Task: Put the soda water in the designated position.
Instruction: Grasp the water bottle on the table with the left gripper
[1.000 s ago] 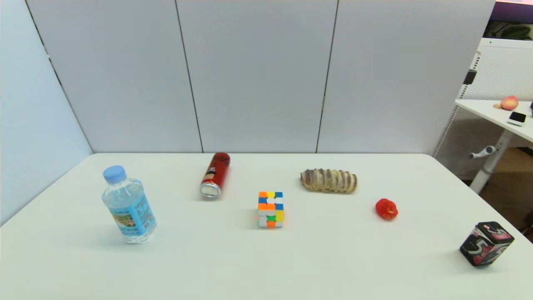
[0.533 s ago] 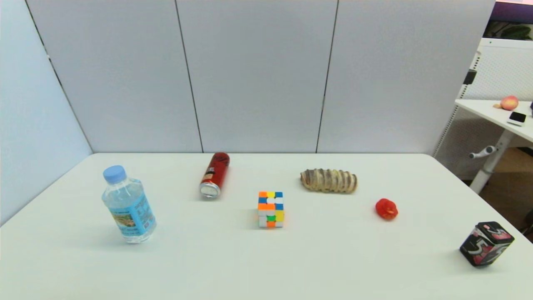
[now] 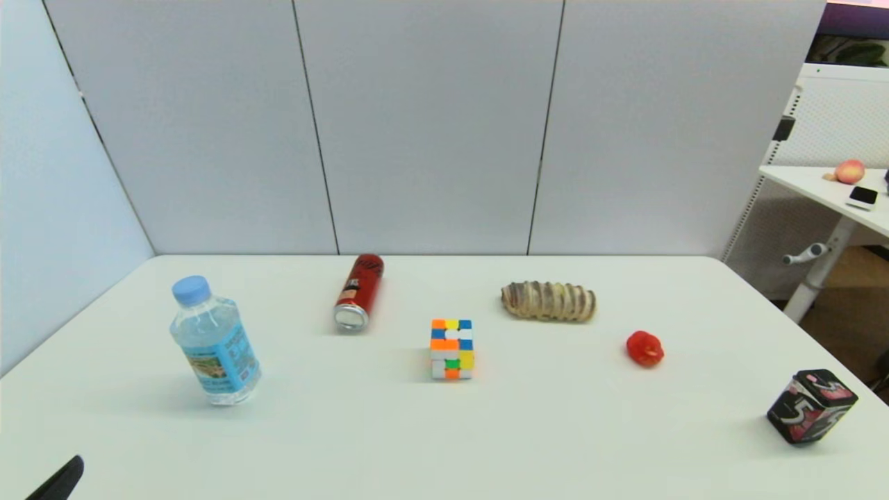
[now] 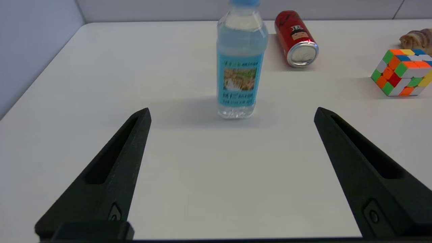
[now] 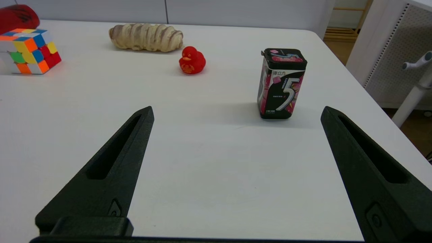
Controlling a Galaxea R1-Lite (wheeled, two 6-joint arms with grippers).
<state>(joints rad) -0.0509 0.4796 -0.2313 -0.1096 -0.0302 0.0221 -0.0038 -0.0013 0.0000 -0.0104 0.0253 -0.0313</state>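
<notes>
Presently, the left claw (image 4: 231, 113) is entering the head view at the near left corner of the counter (image 3: 542, 430), where only a dark fingertip (image 3: 59, 480) is showing; no part of it was visible half a second ago. Its fingers are spread wide and holding nothing. The soda water (image 3: 214, 343) is standing upright on the left side of the counter, well apart from the claw and centred between the fingers in the left wrist view. A red can (image 3: 359, 292) is lying on its side beyond it, and a puzzle cube (image 3: 451, 348) is sitting nearer the middle. Judged from this, the approach is only beginning and the grasp is not yet made. The right claw (image 5: 236, 113) is hovering spread and empty near the gum tin (image 5: 282, 83).
</notes>
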